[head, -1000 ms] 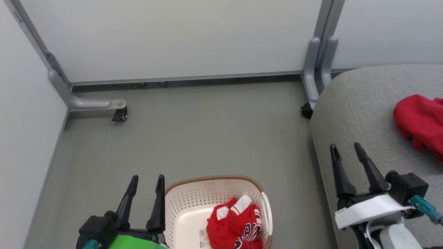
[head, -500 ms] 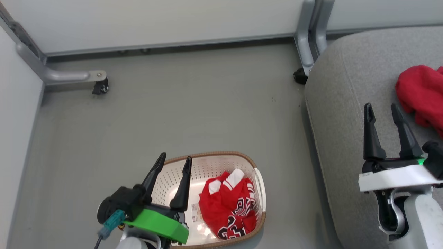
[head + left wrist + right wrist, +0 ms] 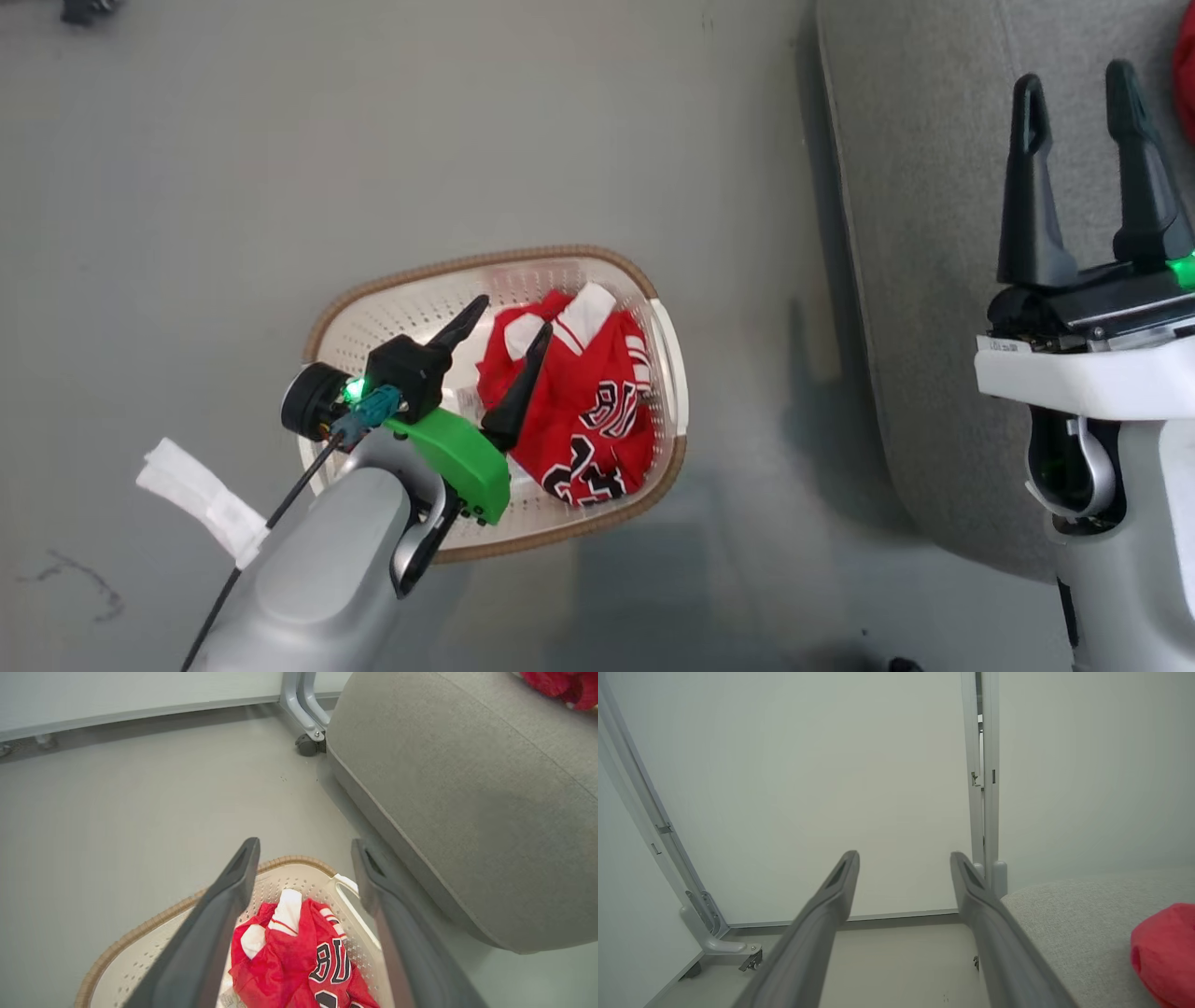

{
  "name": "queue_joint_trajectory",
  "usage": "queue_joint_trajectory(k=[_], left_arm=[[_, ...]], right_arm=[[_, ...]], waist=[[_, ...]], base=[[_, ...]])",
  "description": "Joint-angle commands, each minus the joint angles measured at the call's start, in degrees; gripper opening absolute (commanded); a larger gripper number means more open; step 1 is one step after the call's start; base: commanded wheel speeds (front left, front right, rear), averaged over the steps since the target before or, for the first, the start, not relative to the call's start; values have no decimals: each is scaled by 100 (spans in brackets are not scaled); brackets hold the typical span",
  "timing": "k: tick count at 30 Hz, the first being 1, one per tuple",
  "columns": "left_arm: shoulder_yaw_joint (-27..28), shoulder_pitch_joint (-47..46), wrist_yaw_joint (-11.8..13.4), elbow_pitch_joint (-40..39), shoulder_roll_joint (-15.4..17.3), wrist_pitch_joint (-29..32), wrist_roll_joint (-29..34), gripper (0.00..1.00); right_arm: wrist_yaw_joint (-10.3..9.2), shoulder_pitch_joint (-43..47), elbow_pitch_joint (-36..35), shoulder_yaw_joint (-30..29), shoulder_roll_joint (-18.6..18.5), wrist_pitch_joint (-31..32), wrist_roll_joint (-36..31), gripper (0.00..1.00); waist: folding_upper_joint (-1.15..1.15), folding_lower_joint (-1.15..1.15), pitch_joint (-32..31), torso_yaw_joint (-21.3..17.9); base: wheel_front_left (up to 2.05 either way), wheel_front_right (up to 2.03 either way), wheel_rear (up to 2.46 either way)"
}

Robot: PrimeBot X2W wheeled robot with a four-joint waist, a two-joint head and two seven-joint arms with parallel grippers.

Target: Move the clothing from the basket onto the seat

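The cream basket (image 3: 485, 257) with its brown rim stands on the floor and holds the red jersey (image 3: 597, 411) with black-and-white lettering. My left gripper (image 3: 513, 314) hangs open above the basket, its fingers over the jersey's left edge and apart from the fabric. In the left wrist view the jersey (image 3: 303, 956) lies below the open left gripper (image 3: 304, 843). The grey seat (image 3: 915, 233) fills the right side. My right gripper (image 3: 1074, 79) is open and empty over the seat's edge. The plain red garment (image 3: 1162, 952) lies on the seat (image 3: 1064, 919), right of the right gripper (image 3: 903, 855).
Grey floor surrounds the basket. Pale partition walls stand behind on a grey frame (image 3: 983, 788) with a caster (image 3: 306, 746) close to the seat's corner. Another caster (image 3: 752, 961) sits at the back left. A white strap (image 3: 196, 499) hangs from my left forearm.
The head camera has tilted down, shifting the whole picture. My left gripper has moved from beside the basket to above it, over the jersey. The right gripper has moved up the picture.
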Motion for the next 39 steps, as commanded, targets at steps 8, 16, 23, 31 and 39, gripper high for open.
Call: queue_joint_trajectory(k=[8, 16, 23, 31, 39], left_arm=[[-1809, -1407, -15, 1404, 232, -1, -479, 100], [-2958, -2220, -15, 1975, 380, -1, -1044, 100], [-3321, -2653, -15, 2420, 461, -1, -1165, 100], [-3453, -3110, -15, 2853, 449, -1, -705, 100], [-3474, -3404, 87, 3404, 266, 0, -74, 100]], right_arm=[[-1, -322, -470, -95, -53, -4, -272, 100], [0, -559, -723, -2, 68, -4, -284, 100], [-1, -690, -769, 162, 221, -4, -255, 100], [-1, -608, -717, 244, 333, -4, -254, 100], [-1, -552, -655, 331, 388, -4, -262, 100]], waist=[[0, -1, 2127, -747], [0, -1, 2730, -1043], [0, -1, 3006, -1301], [0, -1, 3118, -1351], [0, -1, 3152, -1409]], base=[[0, 0, 0], [0, 0, 0], [0, 0, 0], [0, 0, 0], [0, 0, 0]])
